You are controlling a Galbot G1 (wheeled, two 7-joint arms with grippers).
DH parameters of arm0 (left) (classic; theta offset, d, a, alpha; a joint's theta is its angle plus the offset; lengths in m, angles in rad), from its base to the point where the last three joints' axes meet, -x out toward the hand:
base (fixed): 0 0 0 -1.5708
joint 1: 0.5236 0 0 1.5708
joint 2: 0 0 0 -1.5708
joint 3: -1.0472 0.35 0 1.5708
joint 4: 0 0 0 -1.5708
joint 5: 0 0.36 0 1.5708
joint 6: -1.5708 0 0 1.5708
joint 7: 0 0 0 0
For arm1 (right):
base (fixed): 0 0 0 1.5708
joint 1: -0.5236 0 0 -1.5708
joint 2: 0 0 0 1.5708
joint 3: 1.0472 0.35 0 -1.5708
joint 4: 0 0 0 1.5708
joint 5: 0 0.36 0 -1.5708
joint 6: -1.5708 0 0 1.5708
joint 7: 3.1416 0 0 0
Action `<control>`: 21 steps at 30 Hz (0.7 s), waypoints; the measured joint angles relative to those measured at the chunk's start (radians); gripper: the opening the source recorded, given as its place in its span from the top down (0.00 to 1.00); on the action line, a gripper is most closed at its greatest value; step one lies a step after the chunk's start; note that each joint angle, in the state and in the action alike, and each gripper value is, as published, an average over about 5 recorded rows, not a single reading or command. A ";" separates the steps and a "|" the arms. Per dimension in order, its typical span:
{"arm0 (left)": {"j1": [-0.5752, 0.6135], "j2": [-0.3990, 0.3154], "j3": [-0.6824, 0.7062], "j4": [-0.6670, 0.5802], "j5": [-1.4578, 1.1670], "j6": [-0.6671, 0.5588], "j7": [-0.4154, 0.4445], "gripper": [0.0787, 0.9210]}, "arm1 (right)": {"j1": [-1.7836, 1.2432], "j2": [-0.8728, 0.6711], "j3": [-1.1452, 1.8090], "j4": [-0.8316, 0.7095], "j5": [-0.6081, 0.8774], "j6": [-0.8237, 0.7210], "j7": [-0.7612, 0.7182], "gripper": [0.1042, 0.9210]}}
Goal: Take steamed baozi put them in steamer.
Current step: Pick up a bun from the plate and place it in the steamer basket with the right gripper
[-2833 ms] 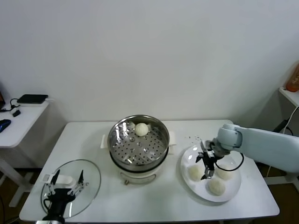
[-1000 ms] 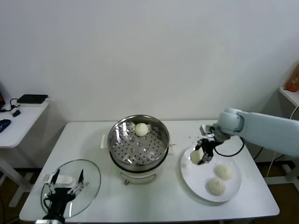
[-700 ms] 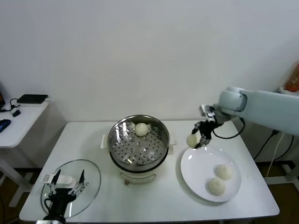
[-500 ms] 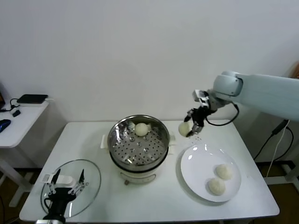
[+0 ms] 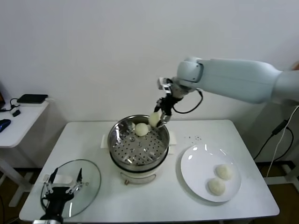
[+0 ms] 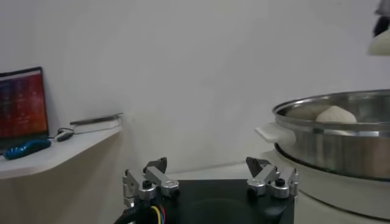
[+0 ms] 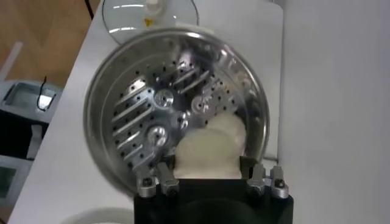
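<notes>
- White worktop (image 5: 154, 200) fills my head view, standing in front of a plain white wall.
- At its near left corner I see my left gripper (image 5: 60, 190) parked over the round glass lid (image 5: 88, 179), which lies flat on the worktop; its jaws stand open with nothing between them, as the left wrist view confirms (image 6: 210, 181).
- On the near right sits the flat white plate (image 5: 194, 170), carrying two steamed baozi: one nearer me (image 5: 216, 187) and one just behind it (image 5: 224, 172), close together.
- Mid-worktop stands the steamer (image 5: 138, 140), its perforated tray bare towards me, its white base and side handle showing at the left.
- One baozi (image 5: 141, 129) already rests on the tray at the far side of the steamer.
- Above the steamer's far right rim my right gripper (image 5: 159, 119) hangs from the outstretched arm, jaws closed on another baozi (image 5: 154, 119), held clear of the tray and just beside the resting bun.
- From the right wrist view I see that gripped baozi (image 7: 210, 152) between the fingers (image 7: 163, 178), with the tray below.
- Far left, a side table (image 5: 14, 126) holds a dark flat device (image 5: 32, 99).
</notes>
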 measured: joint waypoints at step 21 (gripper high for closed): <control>0.047 0.008 -0.003 0.000 -0.003 -0.024 -0.012 0.12 | -0.208 0.216 0.082 -0.181 -0.057 -0.010 0.019 0.29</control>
